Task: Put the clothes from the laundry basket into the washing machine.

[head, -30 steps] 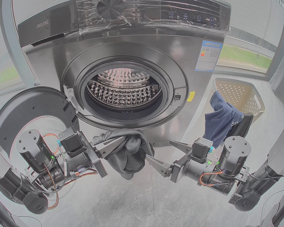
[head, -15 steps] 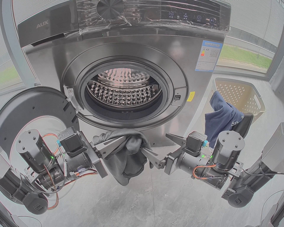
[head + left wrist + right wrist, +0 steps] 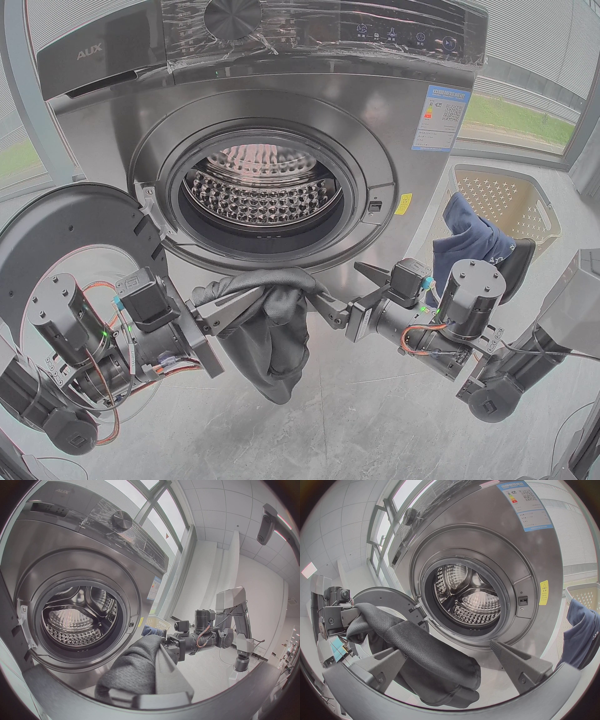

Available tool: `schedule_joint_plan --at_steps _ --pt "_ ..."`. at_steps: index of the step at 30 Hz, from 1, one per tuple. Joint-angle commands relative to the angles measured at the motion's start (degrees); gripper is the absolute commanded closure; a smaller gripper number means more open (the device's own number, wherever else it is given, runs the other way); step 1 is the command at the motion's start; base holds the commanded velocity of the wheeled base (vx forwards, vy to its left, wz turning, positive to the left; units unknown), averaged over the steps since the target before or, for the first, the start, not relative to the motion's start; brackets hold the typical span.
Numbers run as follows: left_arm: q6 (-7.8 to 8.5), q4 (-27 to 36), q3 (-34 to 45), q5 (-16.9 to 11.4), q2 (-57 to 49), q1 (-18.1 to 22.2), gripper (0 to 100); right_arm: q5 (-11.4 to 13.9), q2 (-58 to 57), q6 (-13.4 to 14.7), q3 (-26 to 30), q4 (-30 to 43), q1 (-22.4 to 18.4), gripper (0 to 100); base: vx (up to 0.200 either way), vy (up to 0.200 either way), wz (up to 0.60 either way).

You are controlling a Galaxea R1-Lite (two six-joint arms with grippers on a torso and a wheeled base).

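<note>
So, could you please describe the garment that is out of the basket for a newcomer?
Start at the washing machine with its round door swung open. In front of it, below the opening, hangs a dark grey garment, gripped by the left pincer. Unlike the blue garment draped on the basket, it is grey and held in mid-air.

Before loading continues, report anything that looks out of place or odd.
Nothing is damaged or spilled. A blue garment hangs over the rim of the laundry basket, and the dark garment held by the left gripper drapes onto one finger of the open right gripper.
</note>
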Motion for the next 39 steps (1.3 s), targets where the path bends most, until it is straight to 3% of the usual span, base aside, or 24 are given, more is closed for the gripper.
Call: schedule_joint_plan --at_steps 1,8,16,26,39 --pt "-0.02 -0.01 0.1 -0.09 -0.24 -0.1 100 0.0 2.4 0.03 -1.8 -0.01 0.46 0 0.0 0.0 0.0" --pt "-0.02 -0.01 0.02 -0.09 -0.24 -0.02 100 0.09 5.92 -0.76 -4.88 -1.06 0.98 0 0.0 0.0 0.0" --pt "-0.11 -0.01 -0.16 -0.09 -0.15 -0.1 100 0.0 6.36 -0.76 -4.27 -1.77 3.18 0 0.0 0.0 0.0" --pt "-0.02 -0.01 0.02 -0.09 -0.15 -0.1 100 -0.08 5.92 -0.76 -6.9 -1.77 0.81 0 0.0 0.0 0.0" --pt "-0.11 -0.01 -0.33 -0.09 0.03 0.16 100 0.44 9.43 -0.32 -9.28 -2.65 4.76 0 0.0 0.0 0.0"
